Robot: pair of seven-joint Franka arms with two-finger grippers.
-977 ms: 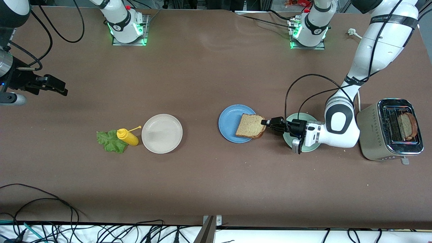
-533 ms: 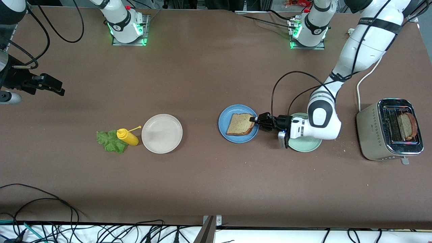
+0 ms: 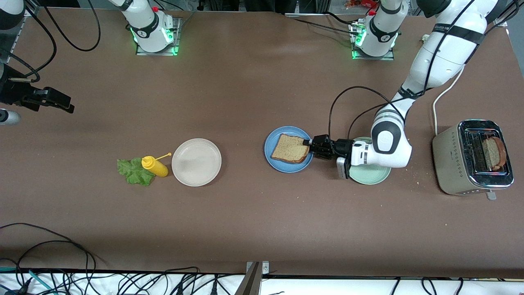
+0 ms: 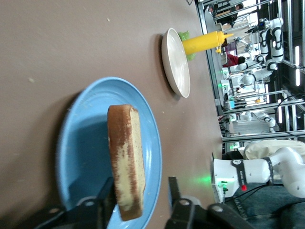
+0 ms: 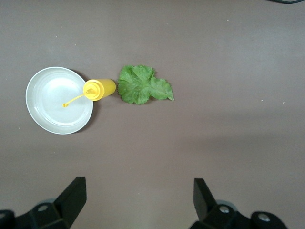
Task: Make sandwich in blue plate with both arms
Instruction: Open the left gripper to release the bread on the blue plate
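Note:
One brown bread slice [image 3: 290,148] rests on the blue plate [image 3: 286,167], near the table's middle. My left gripper [image 3: 308,143] is low at the plate's rim, on the side toward the left arm's end. It is open. In the left wrist view the slice [image 4: 126,157] stands between the fingers of the left gripper [image 4: 140,183], against one finger and clear of the other, above the blue plate [image 4: 86,143]. A second slice [image 3: 493,153] stands in the toaster. The lettuce leaf [image 3: 133,171] lies beside a yellow bottle. My right gripper [image 3: 67,106] waits open, high over the right arm's end of the table.
A cream-white plate [image 3: 196,162] sits between the yellow squeeze bottle [image 3: 154,166] and the blue plate. A pale green plate [image 3: 370,177] lies under the left wrist. The chrome toaster [image 3: 454,164] stands at the left arm's end of the table. In the right wrist view, lettuce [image 5: 143,86], bottle [image 5: 99,88] and cream-white plate [image 5: 52,109] lie below.
The left gripper carried the slice farther over the blue plate, toward the right arm's end, and its fingers have parted. The right gripper drifted slightly toward its end of the table.

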